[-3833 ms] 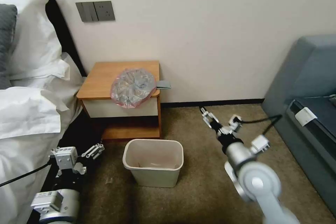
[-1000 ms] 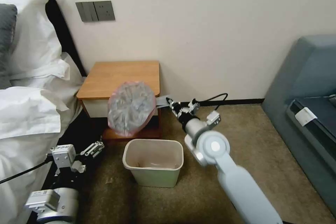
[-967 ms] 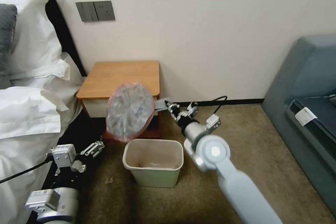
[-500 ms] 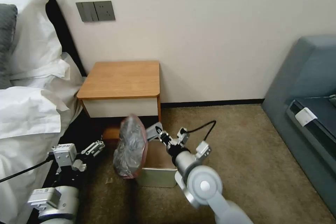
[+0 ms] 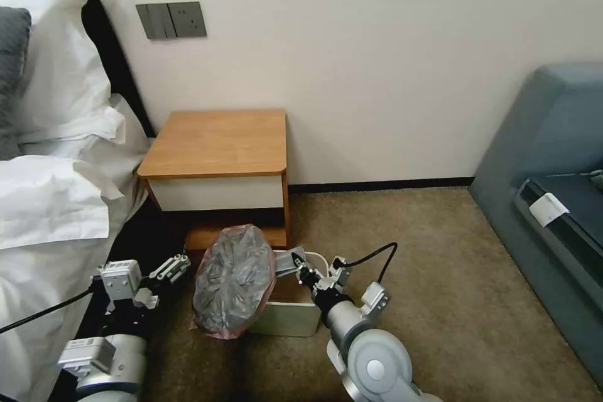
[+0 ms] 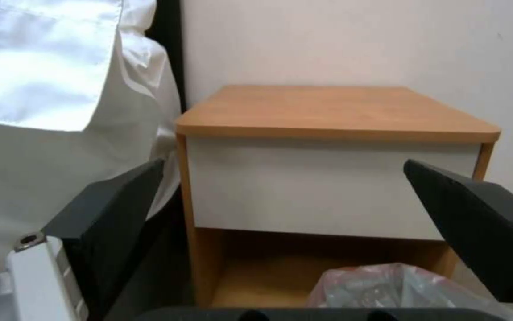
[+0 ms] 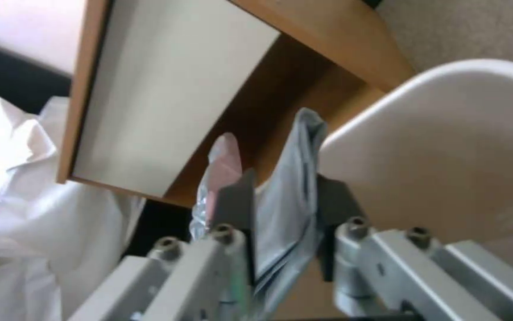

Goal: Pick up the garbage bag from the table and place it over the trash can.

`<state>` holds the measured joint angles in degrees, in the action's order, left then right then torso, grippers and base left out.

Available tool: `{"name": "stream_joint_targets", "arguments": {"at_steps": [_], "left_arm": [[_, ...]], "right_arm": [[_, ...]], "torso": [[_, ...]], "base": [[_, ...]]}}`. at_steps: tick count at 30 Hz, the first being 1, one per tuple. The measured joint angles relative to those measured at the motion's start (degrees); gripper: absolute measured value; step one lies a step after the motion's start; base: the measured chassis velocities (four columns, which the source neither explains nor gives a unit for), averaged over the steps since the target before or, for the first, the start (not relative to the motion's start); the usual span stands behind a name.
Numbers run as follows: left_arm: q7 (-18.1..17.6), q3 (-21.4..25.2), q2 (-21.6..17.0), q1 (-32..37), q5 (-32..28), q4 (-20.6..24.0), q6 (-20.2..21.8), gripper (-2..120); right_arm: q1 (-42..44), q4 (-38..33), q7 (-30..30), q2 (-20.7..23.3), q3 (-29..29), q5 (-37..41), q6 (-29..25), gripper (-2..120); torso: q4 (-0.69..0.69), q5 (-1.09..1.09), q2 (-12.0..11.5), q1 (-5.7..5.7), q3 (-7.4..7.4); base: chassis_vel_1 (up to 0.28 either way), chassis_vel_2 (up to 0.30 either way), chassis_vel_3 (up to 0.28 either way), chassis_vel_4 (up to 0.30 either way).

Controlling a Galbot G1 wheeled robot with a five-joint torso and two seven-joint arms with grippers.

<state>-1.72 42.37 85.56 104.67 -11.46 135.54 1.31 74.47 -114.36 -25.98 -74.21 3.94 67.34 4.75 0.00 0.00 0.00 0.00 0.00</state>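
The crinkly greyish garbage bag [image 5: 231,281] with a pink edge hangs low in front of the table [image 5: 217,141], covering the left side of the cream trash can [image 5: 287,320]. My right gripper [image 5: 296,265] is over the can's opening and is shut on a grey fold of the garbage bag [image 7: 285,203], close to the trash can's rim [image 7: 447,133]. My left gripper [image 5: 169,267] waits open well above the floor by the bed. Its black pads [image 6: 113,209] stand wide apart, facing the table [image 6: 334,111], with the garbage bag [image 6: 387,285] just below.
A bed with white sheets [image 5: 56,201] lies along the left. A grey-blue sofa [image 5: 553,163] stands at the right. Brown carpet [image 5: 427,232] stretches between the table and the sofa. A wall [image 5: 352,44] rises behind the table.
The bag has left the tabletop in my right gripper and come down to the trash can. In the last half second the arm sank and drew back a little. The left arm stayed put.
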Motion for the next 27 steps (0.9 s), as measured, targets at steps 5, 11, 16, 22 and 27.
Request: {"name": "stream_joint_targets", "arguments": {"at_steps": [5, 11, 16, 22, 27], "left_arm": [[0.0, 0.0, -0.1, -0.1, 0.0, -0.3, -0.2, 100], [0.0, 0.0, -0.2, -0.4, 0.0, -1.0, -0.4, 100], [0.1, -0.1, -0.3, -0.6, 0.0, -1.4, -0.4, 100], [0.3, -0.5, -0.6, -0.8, 0.1, -1.8, -0.3, 100], [0.4, -2.0, -1.6, -1.2, 0.6, -2.6, 0.4, 100]], "right_arm": [[0.0, -0.1, -1.9, 0.4, 0.1, 0.0, 0.6, 42], [0.1, -0.6, -2.9, 1.0, 0.1, -0.6, 0.8, 60], [0.4, -1.7, -3.4, 1.7, -0.1, -1.3, 0.8, 78], [1.1, -3.2, -3.6, 2.2, -0.7, -1.6, 0.7, 99], [1.8, -4.4, -3.9, 2.3, -1.2, -2.1, 0.6, 100]], "torso": [[0.0, 0.0, 0.0, 0.0, 0.0], [0.0, 0.0, 0.0, 0.0, 0.0], [0.0, 0.0, 0.0, 0.0, 0.0], [0.0, 0.0, 0.0, 0.0, 0.0], [0.0, 0.01, 0.0, 0.0, 0.0]], "base": [[0.0, 0.0, 0.0, 0.0], [0.0, 0.0, 0.0, 0.0], [0.0, 0.0, 0.0, 0.0], [0.0, 0.0, 0.0, 0.0], [0.0, 0.0, 0.0, 0.0]]}}
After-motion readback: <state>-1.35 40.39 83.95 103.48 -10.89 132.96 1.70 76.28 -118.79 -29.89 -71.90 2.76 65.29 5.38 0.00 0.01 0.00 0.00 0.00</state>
